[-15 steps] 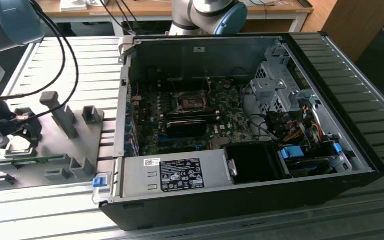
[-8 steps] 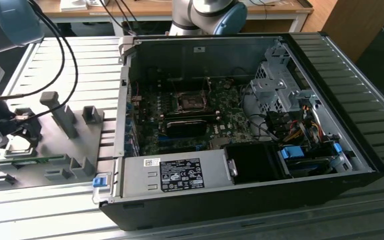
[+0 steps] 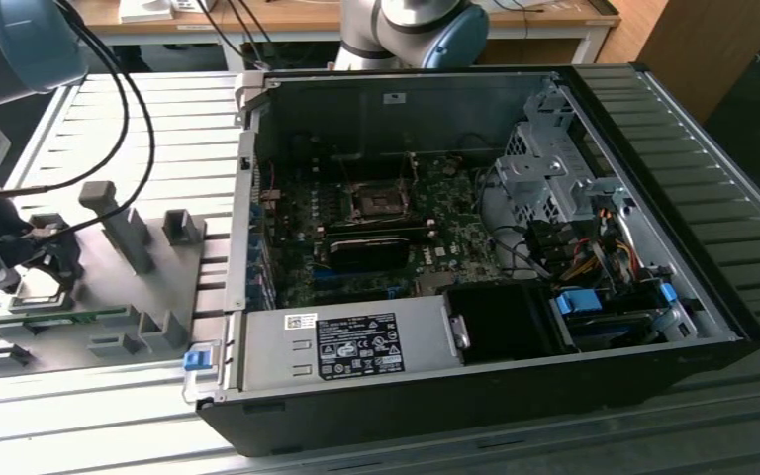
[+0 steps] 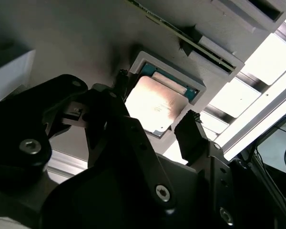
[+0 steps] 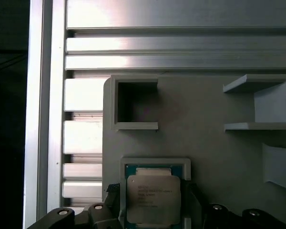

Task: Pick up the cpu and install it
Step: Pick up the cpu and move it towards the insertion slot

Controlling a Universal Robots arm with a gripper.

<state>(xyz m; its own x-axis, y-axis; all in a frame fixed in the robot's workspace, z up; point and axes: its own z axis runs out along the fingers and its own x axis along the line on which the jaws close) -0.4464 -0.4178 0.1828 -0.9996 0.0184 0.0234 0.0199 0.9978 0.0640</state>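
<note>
Shows the gripper (image 3: pixel 40 283) low over the grey fixture plate (image 3: pixel 202 287) near the table's (image 3: pixel 76 408) edge at the exterior view's left, and the open computer case (image 3: pixel 486 416) just beside that plate, socket (image 3: pixel 380 203) mid-motherboard.

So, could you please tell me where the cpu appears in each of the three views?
Exterior view: too small to make out; its spot is under the hand, on the fixture at the exterior view's left.
Second wrist view: cpu lies in its square holder, between the open hand's fingertips.
First wrist view: cpu in the same holder, near an empty pocket.
Shared landmark: the grey fixture.
</note>
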